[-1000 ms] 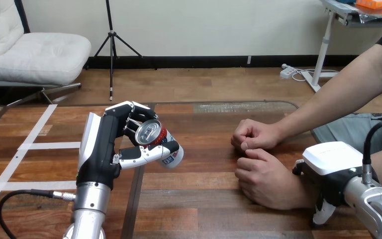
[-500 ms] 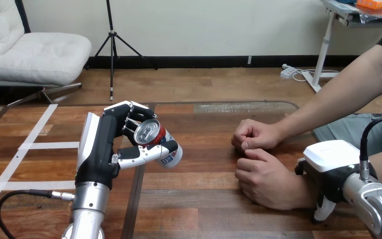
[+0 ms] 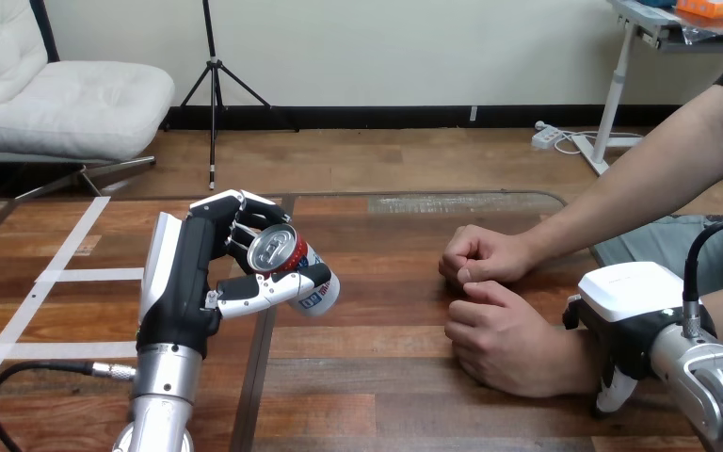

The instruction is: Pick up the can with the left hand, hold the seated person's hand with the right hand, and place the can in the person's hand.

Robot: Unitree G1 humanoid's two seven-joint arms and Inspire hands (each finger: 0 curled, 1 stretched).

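Head view: the robot's left hand (image 3: pixel 181 282) clasps the can (image 3: pixel 290 266), tilted, above the wooden table (image 3: pixel 377 400). At right, the person's two closed hands, the farther (image 3: pixel 482 256) and the nearer (image 3: pixel 506 341), rest on the table. The right hand (image 3: pixel 629 325) sits against the nearer wrist; its grip cannot be told.

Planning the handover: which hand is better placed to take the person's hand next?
Right. The right hand sits beside the person's nearer hand; the left hand is curled round the can, apart.
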